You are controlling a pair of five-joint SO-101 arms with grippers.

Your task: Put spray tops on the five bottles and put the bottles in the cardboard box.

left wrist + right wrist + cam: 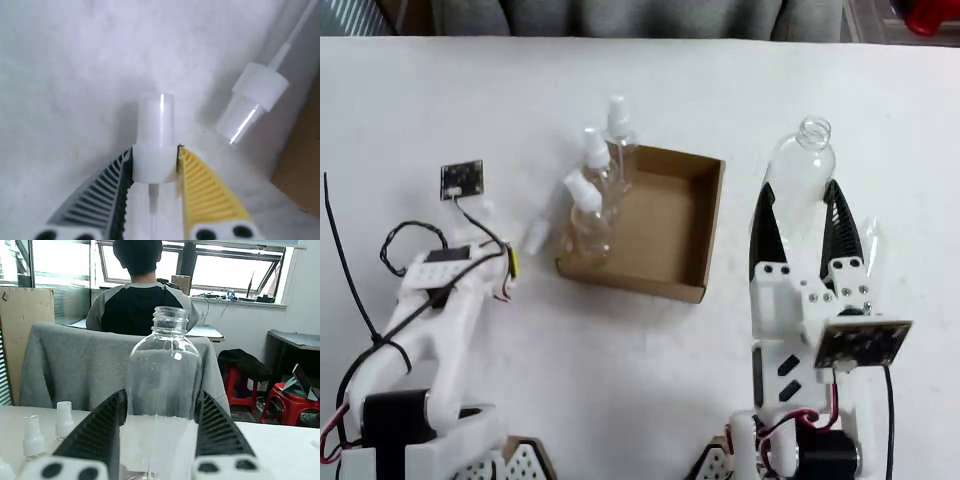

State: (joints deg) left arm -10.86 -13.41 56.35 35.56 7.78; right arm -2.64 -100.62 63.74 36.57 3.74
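The left fingers [207,192] are pinching a spray top [155,150] by its collar, partly hiding its tube. The right fingers [100,432] are clamping an uncapped bottle [164,365], its base hidden. Three capped bottles [590,205] are standing at the cardboard box [705,230] wall, inside or outside unclear.

White table [640,380], grey cloth [60,365] behind it, red stools [286,402] beyond.
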